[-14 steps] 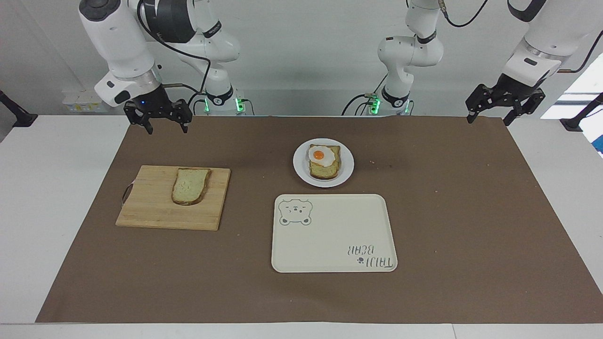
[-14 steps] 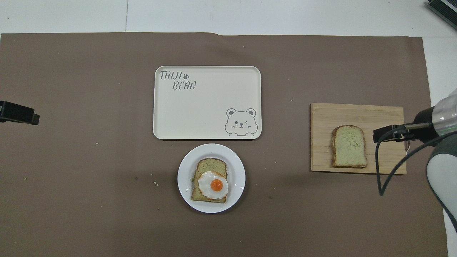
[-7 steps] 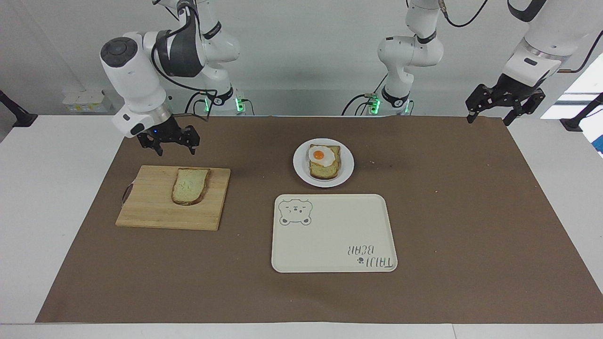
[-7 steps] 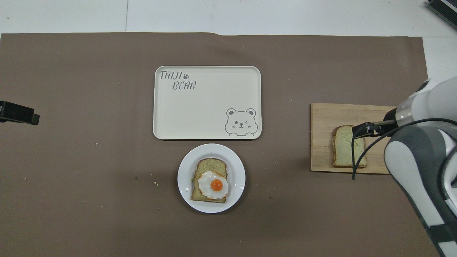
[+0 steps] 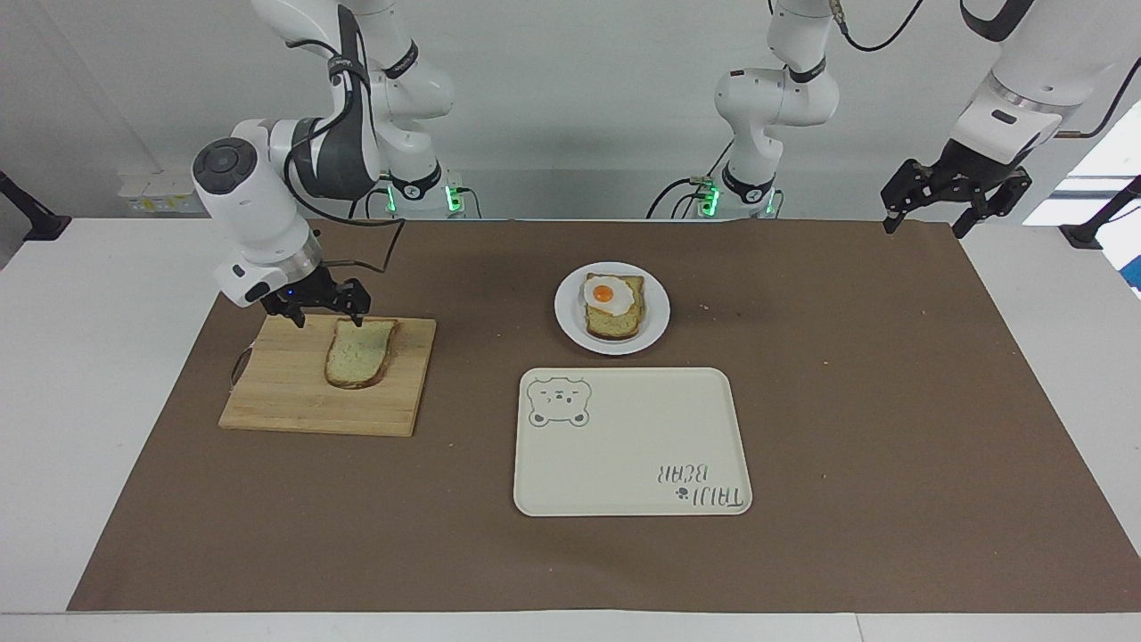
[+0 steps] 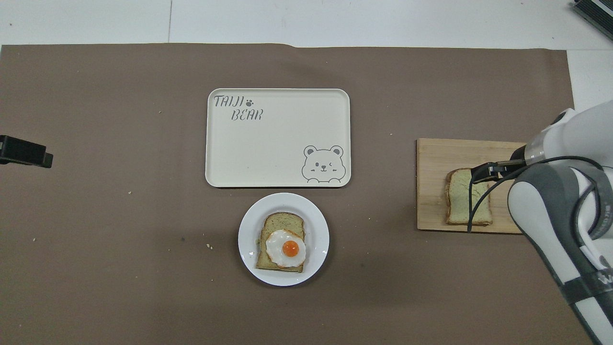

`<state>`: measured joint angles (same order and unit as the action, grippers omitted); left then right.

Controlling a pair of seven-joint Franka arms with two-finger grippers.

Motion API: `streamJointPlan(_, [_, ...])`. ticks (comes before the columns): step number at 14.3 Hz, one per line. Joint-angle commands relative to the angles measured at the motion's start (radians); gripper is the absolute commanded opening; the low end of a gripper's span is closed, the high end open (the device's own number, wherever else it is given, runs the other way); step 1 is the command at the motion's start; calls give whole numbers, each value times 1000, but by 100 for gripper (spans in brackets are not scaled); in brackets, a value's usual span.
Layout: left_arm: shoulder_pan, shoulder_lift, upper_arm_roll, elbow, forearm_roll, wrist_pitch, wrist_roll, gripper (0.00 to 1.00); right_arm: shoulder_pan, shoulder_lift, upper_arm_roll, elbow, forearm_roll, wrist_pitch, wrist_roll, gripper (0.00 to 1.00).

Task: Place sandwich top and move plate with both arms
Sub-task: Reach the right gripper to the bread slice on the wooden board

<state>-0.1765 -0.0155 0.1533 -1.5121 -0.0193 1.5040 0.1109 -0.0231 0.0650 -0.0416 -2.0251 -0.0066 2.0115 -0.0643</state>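
Note:
The sandwich top [image 5: 359,352] [image 6: 467,196], a pale slice with a brown crust, lies flat on a wooden cutting board [image 5: 294,383] [image 6: 433,191] toward the right arm's end of the table. My right gripper [image 5: 327,314] [image 6: 484,171] hangs open, low over the board's edge nearest the robots, just at the slice's straight end, holding nothing. The white plate [image 5: 655,308] [image 6: 249,230] sits mid-table and carries a slice with a fried egg [image 5: 606,294] [image 6: 286,248]. My left gripper [image 5: 927,223] [image 6: 24,157] waits open, raised over the mat's corner at its own end.
A cream rectangular tray [image 5: 624,446] [image 6: 268,148] with a bear drawing lies just farther from the robots than the plate. A brown mat [image 5: 891,401] covers the table under everything. Crumbs are scattered on the mat.
The right arm has swung down and forward, bringing its open gripper from above the mat to the board's edge by the slice. The left arm, bread, plate and tray have not moved.

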Motion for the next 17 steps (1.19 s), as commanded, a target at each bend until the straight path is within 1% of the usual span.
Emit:
streamJointPlan(1, [0,-6,2,4,10,-13,10,100,-60,41,8,-44,98,62,-64,100])
streamJointPlan(2, [0,-6,2,4,10,-13,10,100,-64,42,8,-59,131,70,-87,100])
streamJointPlan(5, [0,-6,2,4,10,-13,10,100,-73,44,8,-99,148,104,-101,100])
streamJointPlan(8, [0,-6,2,4,9,-13,10,100,-86,61,8,-107,198,105,-135,100])
streamJointPlan(11, [0,-6,2,4,10,-13,10,100,-107,81,8,-109,203,107,-153,100])
streamJointPlan(13, [0,-6,2,4,10,-13,10,100,-118,101,8,-124,205,136,-186,100])
streamJointPlan(17, [0,-6,2,4,9,-13,10,100,-123,108,8,-136,211,148,-187,100])
